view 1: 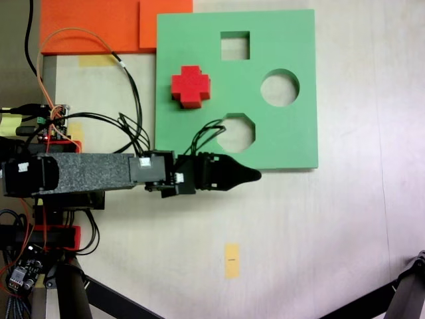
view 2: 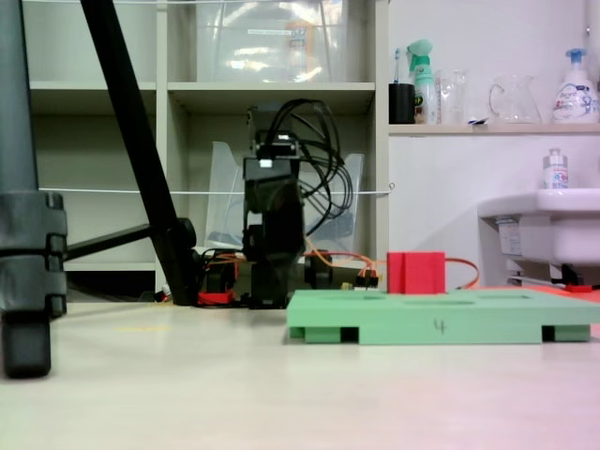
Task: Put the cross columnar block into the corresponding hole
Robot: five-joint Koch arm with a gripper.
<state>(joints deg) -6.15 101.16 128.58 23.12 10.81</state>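
Observation:
The red cross block (view 1: 190, 86) stands on the left part of the green board (view 1: 285, 139), rising above its surface as a red stub (view 2: 416, 272). The plus-shaped cutout is hidden beneath the block, and I cannot tell how deep the block sits. The square cutout (view 1: 235, 45), a round one (view 1: 279, 88) and the octagonal one (view 1: 236, 132) are open. My gripper (view 1: 251, 175) hangs just off the board's near edge, below the octagonal cutout, its black jaws part open with nothing in them. It is well apart from the block. The arm (view 2: 272, 197) faces the low fixed camera.
Orange foam sheets (view 1: 99, 26) lie beside the board's top left corner. Cables and a circuit board (view 1: 53, 119) crowd the arm's base. A yellow tape mark (view 1: 231, 259) is on the table. Tripod legs (view 1: 99, 292) (view 2: 28, 262) stand at the edges.

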